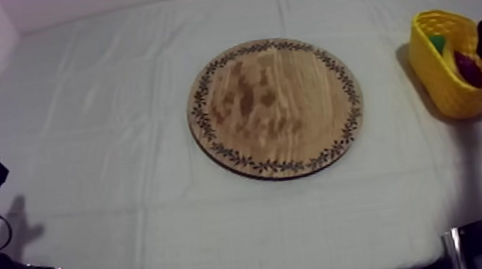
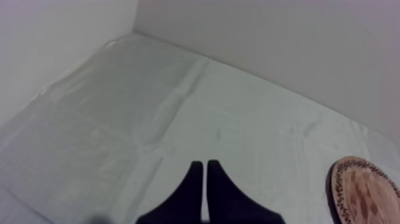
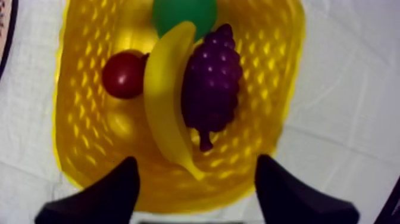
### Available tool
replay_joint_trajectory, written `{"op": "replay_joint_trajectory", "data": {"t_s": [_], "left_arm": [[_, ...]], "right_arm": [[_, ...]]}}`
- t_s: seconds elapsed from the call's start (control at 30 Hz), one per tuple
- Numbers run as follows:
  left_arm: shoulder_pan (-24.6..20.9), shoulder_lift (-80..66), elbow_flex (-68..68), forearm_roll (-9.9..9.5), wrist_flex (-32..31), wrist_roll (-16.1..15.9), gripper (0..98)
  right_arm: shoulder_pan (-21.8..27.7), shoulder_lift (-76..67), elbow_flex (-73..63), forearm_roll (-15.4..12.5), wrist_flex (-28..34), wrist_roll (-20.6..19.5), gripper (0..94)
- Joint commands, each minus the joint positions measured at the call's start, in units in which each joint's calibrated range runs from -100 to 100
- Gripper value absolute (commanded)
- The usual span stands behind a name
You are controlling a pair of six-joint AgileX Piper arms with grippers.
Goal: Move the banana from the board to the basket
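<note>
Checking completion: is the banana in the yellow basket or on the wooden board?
In: the banana lies inside the yellow basket beside the grapes; the wooden board is bare.

Top: overhead slant, whole table (image 1: 85, 161). Left wrist: low, shares board (image 2: 363, 190) edge. Right wrist: close above basket (image 3: 80, 128).

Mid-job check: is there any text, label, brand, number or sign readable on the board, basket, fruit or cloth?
None: no words, numbers or signs can be read.
The wooden board bears only a leafy pattern round its rim.
The yellow basket, banana, grapes and cloth show no print.
</note>
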Motion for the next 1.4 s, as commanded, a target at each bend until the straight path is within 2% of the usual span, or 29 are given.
{"op": "replay_joint_trajectory", "data": {"t_s": [0.0, 0.2, 0.43, 0.53, 0.7, 0.9, 1.07, 1.17, 1.37], "left_arm": [[0.0, 0.0, 0.0, -0.01, 0.0, 0.0, 0.1], [0.0, 0.0, 0.0, -0.01, 0.0, 0.0, 0.1], [0.0, 0.0, 0.0, -0.01, 0.0, 0.0, 0.1], [0.0, 0.0, 0.0, -0.01, 0.0, 0.0, 0.1], [0.0, 0.0, 0.0, -0.01, 0.0, 0.0, 0.1], [0.0, 0.0, 0.0, -0.01, 0.0, 0.0, 0.1], [0.0, 0.0, 0.0, -0.01, 0.0, 0.0, 0.1], [0.0, 0.0, 0.0, -0.01, 0.0, 0.0, 0.1], [0.0, 0.0, 0.0, -0.01, 0.0, 0.0, 0.1]], "right_arm": [[0.4, -4.3, 2.0, -0.1, -1.2, 0.9, 45.8], [0.9, -13.0, 8.1, -0.1, -5.1, 1.4, 32.1], [-1.6, -22.2, 18.3, 2.7, -12.8, -3.6, 16.9], [-2.5, -25.3, 22.2, 3.3, -15.3, -5.0, 14.3], [-2.6, -30.3, 27.9, 2.2, -20.0, -4.8, 6.4], [-3.6, -38.1, 37.2, -0.2, -26.5, -1.4, 1.3], [-6.8, -46.3, 45.7, 0.6, -32.3, -5.4, 0.6], [-7.0, -51.1, 49.5, -2.7, -35.8, -6.1, 0.5], [-6.8, -61.2, 56.0, -12.7, -38.0, -4.8, 0.4]]}}
